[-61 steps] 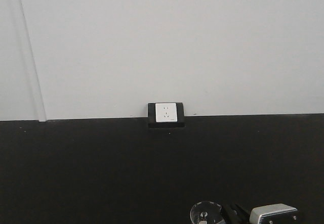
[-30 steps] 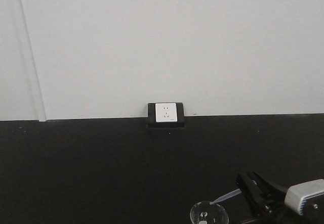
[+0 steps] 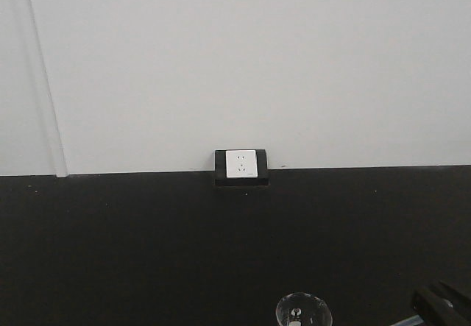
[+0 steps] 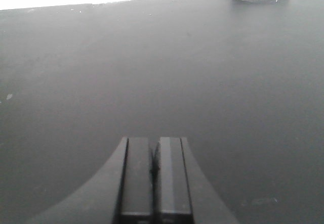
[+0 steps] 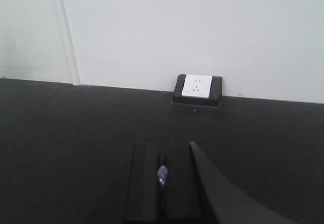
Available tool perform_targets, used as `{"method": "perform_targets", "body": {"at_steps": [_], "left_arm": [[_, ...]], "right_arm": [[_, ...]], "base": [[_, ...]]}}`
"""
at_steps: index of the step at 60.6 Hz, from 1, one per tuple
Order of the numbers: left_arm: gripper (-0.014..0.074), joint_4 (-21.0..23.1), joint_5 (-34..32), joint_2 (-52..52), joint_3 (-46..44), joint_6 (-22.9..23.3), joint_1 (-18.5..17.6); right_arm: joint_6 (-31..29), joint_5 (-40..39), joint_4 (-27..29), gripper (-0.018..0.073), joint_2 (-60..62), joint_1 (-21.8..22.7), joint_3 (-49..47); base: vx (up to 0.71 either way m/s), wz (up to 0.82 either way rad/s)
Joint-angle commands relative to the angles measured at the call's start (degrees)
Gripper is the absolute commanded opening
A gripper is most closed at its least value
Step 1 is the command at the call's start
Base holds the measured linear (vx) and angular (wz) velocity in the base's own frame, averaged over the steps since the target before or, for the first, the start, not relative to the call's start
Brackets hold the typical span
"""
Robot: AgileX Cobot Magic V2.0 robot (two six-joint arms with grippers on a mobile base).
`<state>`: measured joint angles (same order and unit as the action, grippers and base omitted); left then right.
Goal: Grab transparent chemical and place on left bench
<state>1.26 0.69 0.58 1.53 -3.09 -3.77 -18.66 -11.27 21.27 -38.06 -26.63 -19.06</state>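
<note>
A: Big stuff first?
B: Back is white wall [image 3: 235,61], black worktop [image 3: 118,252] under it. It's the bench w/ the socket, not the left bench, which isn't in any view.
A: Arms?
B: On the left claw [image 4: 153,148] the pads are pressed together w/ nothing betw them, low over bare worktop. Prob parked out of the way. The right claw [image 5: 161,152] is narrow, pinched on smth small.
A: Which is?
B: Whitish-clear bit betw the pads, reads as the pipette [image 5: 162,174]. Only a short piece shows, rest hidden by the fingers. Thin item, so a tight pinch makes sense for carrying. Front cam catches just a corner of that claw, bottom R, a pale strip of pipette visible there.
A: Other objs?
B: There's the socket [image 3: 241,164], black housing, at the wall/worktop line, centre. Then the beaker [image 3: 302,313] at bottom edge, cut off by frame, apart from the right claw.
A: Stage?
B: Looks like grasp done, carry to left bench not yet done.
A: Text, brands?
B: None legible. Socket face shows pin holes only, no readable label on beaker or claws.
</note>
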Motion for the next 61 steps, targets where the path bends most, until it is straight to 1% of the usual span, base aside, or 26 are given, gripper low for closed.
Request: {"method": "perform_targets", "body": {"at_steps": [1, 6, 15, 19, 24, 61], "left_arm": [[-0.0003, 0.0, -4.5, 1.1, 0.9, 0.4, -0.1], [-0.0003, 0.0, -4.5, 1.1, 0.9, 0.4, -0.1], [-0.0003, 0.0, -4.5, 1.1, 0.9, 0.4, -0.1], [-0.0003, 0.0, -4.5, 1.1, 0.9, 0.4, -0.1], [-0.0003, 0.0, -4.5, 1.1, 0.9, 0.4, -0.1], [-0.0003, 0.0, -4.5, 1.1, 0.9, 0.4, -0.1]], "right_arm": [[-6.8, -1.8, 3.9, -0.0003, 2.5, 0.5, -1.7], [-11.4, -1.6, 8.1, -0.0003, 4.0, 1.2, -1.7], [-21.9, -2.1, 14.7, -0.0003, 5.1, 2.3, -1.7], [-25.6, -3.0, 16.1, -0.0003, 5.1, 2.3, -1.6], [-29.7, -3.7, 16.5, -0.0003, 5.1, 2.3, -1.6], [-30.2, -3.9, 16.5, -0.0003, 5.1, 2.3, -1.6]], "base": [[0.0, 0.0], [0.0, 0.0], [0.0, 0.0], [0.0, 0.0], [0.0, 0.0], [0.0, 0.0]]}}
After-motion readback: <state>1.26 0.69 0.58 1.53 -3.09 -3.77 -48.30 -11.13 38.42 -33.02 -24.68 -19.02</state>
